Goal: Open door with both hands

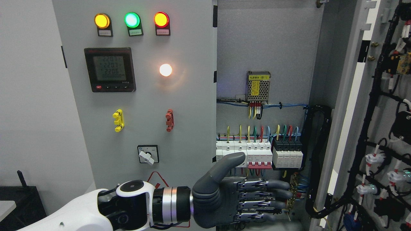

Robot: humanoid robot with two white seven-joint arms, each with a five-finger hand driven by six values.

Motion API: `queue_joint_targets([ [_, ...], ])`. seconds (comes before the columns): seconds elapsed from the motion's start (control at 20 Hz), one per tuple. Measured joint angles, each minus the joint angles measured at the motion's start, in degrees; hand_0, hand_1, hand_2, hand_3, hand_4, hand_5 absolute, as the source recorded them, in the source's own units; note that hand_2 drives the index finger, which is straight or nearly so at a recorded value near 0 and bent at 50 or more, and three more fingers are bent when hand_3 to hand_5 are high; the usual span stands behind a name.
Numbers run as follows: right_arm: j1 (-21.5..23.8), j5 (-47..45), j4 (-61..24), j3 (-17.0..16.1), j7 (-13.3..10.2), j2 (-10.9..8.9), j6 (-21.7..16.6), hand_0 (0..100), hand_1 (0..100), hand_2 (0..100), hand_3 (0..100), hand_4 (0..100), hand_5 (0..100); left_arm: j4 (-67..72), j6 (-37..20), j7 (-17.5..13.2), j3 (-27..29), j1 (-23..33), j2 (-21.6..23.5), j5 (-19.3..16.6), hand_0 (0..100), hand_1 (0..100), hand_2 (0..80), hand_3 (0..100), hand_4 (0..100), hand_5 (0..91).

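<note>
With the door [345, 122] swung wide at the right, the left hand [239, 199], fingers straight and holding nothing, reaches into the cabinet and could snag wires [257, 131] or trip breakers [257, 154].

The left arm [80, 211] wears a glossy white shell, rounded and smooth. Toward the left hand [231, 200] sits a black joint housing capped by a white ring around a black disc, with one small dark fastener on the shell below it. Next comes a black cuff banded in polished silver. The hand itself is matte dark grey; its fingers [266, 194] show exposed metal linkages and grey tips.
</note>
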Motion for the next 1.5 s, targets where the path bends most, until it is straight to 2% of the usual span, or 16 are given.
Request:
queue_joint_targets([
  [0.25,0.0,0.0,0.0,0.0,0.0,0.00,0.0,11,0,0,0,0,0,-2.3,0.2,-3.4,0.9,5.7,7.5,-3.0,0,0,0.0,0,3,0.0],
  [0.45,0.0,0.0,0.0,0.0,0.0,0.00,0.0,11,0,0,0,0,0,-3.3,-0.5,-5.4,2.4,13.7,13.0,-7.7,0,0,0.0,0,3,0.0],
  [0.65,0.0,0.0,0.0,0.0,0.0,0.00,0.0,11,0,0,0,0,0,-3.4,-1.3,-6.1,6.0,27.0,17.1,-14.1,0,0,0.0,0,3,0.0],
  [0.85,0.0,0.0,0.0,0.0,0.0,0.00,0.0,11,0,0,0,0,0,-2.4,-6.0,-6.5,11.5,43.5,19.9,-22.0,0,0,0.0,0,3,0.0],
  [1.2,0.0,0.0,0.0,0.0,0.0,0.00,0.0,11,0,0,0,0,0,3.5,-17.4,-8.8,22.0,70.2,20.8,-34.8,0,0,0.0,0,3,0.0],
  [1.4,0.0,0.0,0.0,0.0,0.0,0.00,0.0,11,0,0,0,0,0,9.1,-20.3,-9.5,27.8,81.3,18.9,-41.2,0,0,0.0,0,3,0.0],
  [1.5,0.0,0.0,0.0,0.0,0.0,0.00,0.0,11,0,0,0,0,0,12.3,-21.2,-9.6,30.1,84.9,17.7,-43.8,0,0,0.0,0,3,0.0],
])
